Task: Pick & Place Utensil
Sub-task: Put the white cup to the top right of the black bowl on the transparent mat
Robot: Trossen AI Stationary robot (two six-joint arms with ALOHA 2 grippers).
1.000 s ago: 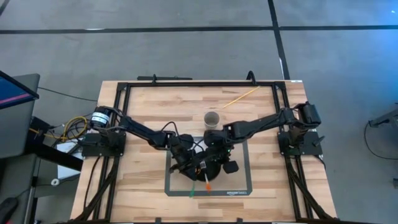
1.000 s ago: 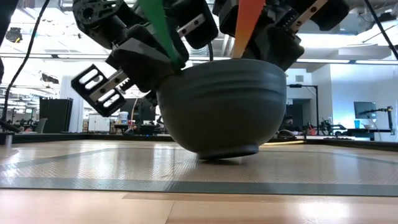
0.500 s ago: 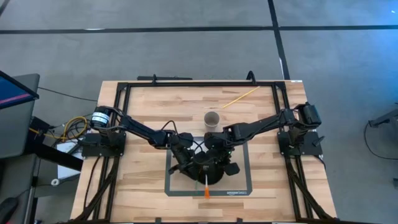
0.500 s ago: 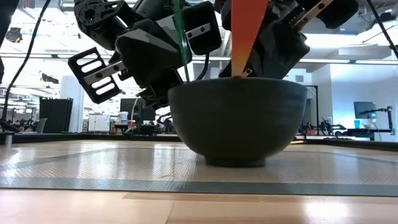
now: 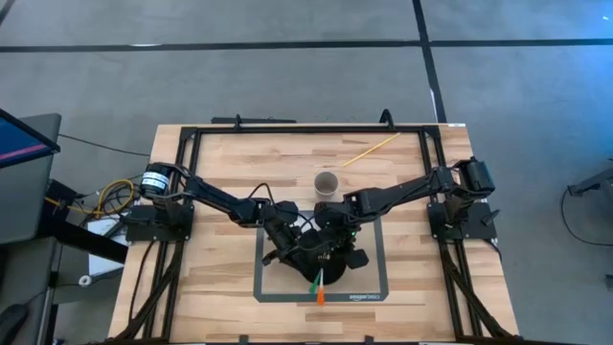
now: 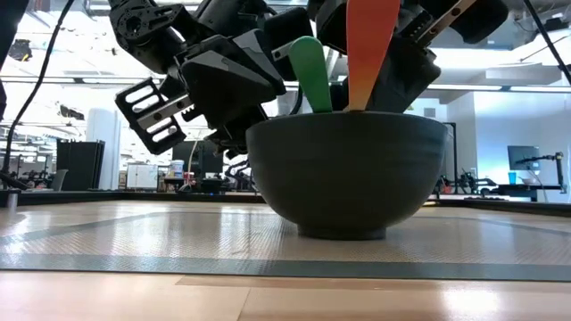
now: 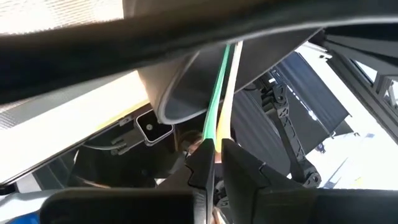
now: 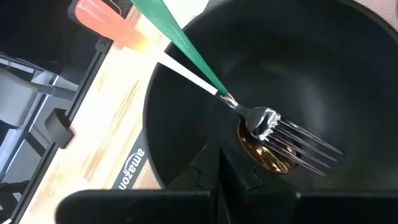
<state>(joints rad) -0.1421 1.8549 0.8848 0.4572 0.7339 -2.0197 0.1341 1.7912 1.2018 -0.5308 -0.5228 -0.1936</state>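
Observation:
A dark bowl (image 6: 343,169) stands flat on the mat. A green-handled spoon (image 8: 186,43) lies in it, its gold head on the bowl's floor. Its handle (image 6: 308,76) leans on the near rim and sticks out toward the near edge (image 5: 314,281). An orange-handled fork (image 6: 370,49) leans there too, its tines over the gold head (image 8: 267,158). My left gripper (image 7: 216,155) is beside the bowl's left side, fingers slightly apart, with the green handle showing beyond the gap. My right gripper (image 8: 219,158) hovers over the bowl's inside, shut.
A grey cup (image 5: 327,182) stands on the wood just beyond the mat (image 5: 374,287). A thin yellow stick (image 5: 372,149) lies near the far edge. Black frame rails run along the table's sides. Both arms crowd over the bowl.
The bowl, tipped up on one side a second ago, has settled flat on the mat. The green spoon stood steep at my left gripper and has now dropped over toward the right, leaning on the bowl's near rim beside the orange handle. My left gripper has turned slightly.

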